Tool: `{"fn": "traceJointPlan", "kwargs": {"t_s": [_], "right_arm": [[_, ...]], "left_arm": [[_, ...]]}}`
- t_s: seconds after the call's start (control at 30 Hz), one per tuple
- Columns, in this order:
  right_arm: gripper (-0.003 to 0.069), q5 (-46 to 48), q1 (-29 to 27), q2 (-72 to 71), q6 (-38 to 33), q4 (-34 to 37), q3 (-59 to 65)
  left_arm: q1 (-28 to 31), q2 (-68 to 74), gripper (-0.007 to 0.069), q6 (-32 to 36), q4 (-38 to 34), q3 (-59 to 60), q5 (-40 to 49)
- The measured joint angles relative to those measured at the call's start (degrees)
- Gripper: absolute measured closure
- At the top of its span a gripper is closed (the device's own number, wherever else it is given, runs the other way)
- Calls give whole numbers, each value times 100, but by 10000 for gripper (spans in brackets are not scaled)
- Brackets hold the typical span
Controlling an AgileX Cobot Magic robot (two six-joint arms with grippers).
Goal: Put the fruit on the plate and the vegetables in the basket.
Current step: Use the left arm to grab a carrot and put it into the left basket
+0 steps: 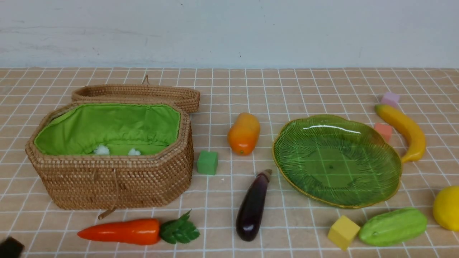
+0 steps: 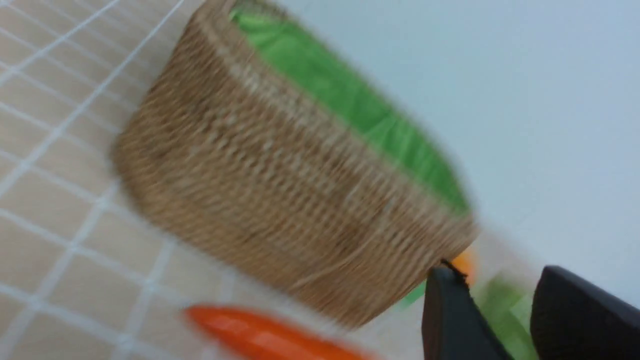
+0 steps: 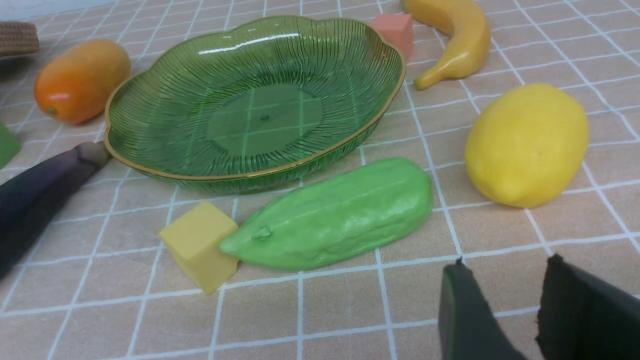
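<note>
Nearest us, both claws hang apart and empty: the left gripper point(image 2: 497, 280) by the basket point(image 1: 107, 179) and the carrot point(image 1: 120, 231), the right gripper point(image 3: 506, 270) low in front of the cucumber point(image 1: 392, 226). The eggplant point(image 1: 252, 206) and lemon point(image 1: 447, 208) lie close too. Next back is the plate point(image 1: 337, 161) — bare — and the basket, lid point(image 1: 136, 94) open, shows no vegetable. Farthest, the mango point(image 1: 244, 133) and banana point(image 1: 403, 129) flank the plate. My read — nothing is sorted, all six to go.
</note>
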Motion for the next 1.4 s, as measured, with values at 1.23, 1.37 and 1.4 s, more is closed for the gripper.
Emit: {"fn": "traceJointPlan", "kwargs": {"t_s": [1.23, 1.37, 1.4], "right_arm": [[455, -717, 229, 18, 1310, 2689, -497], [496, 863, 785, 437, 253, 2643, -1782], [505, 1371, 962, 655, -146, 2614, -2256]], "left_arm": [[-870, 4825, 638, 4679, -388, -3990, 4922], [-1338, 5443, 638, 5442, -246, -4145, 4877], [-1457, 5648, 638, 5704, -181, -4180, 4843]]}}
